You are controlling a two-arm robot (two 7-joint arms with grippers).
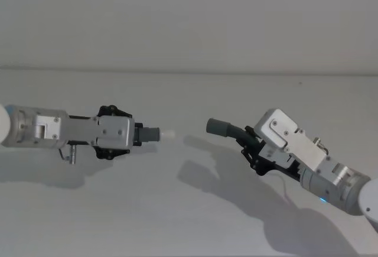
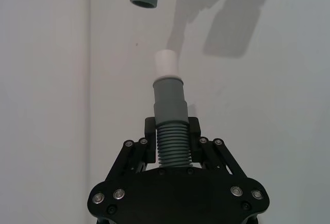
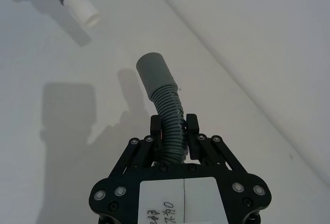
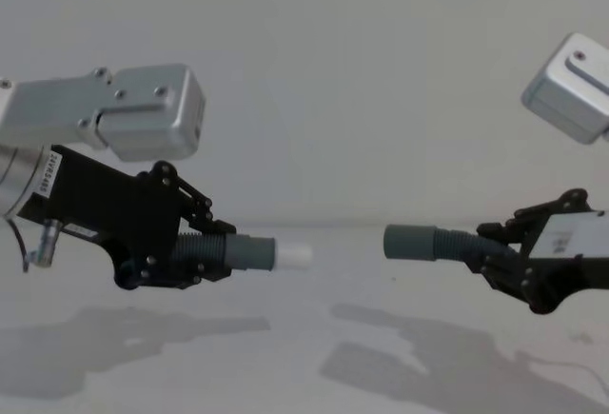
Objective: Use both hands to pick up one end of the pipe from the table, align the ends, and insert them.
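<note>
The left gripper (image 4: pixel 205 247) is clamping the ribbed part of the shorter hose piece (image 4: pixel 233 251), its grey cuff (image 2: pixel 169 100) and whitish tip (image 4: pixel 293 256) sticking out toward the right. The right gripper (image 4: pixel 495 247) is clamping the ribs of the longer hose piece (image 3: pixel 167 113), whose plain cuff (image 4: pixel 409 242) is facing the tip across a gap. Both pieces are hanging above the white surface (image 1: pixel 189 210); their rear lengths are hidden behind the grippers.

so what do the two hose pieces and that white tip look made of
Both hose pieces look like matt grey flexible plastic or rubber: ribbed bodies, smooth cuffs, no shine. The whitish tip looks like smooth rigid plastic, though that's uncertain. Each gripper, left and right, grips ribs.
</note>
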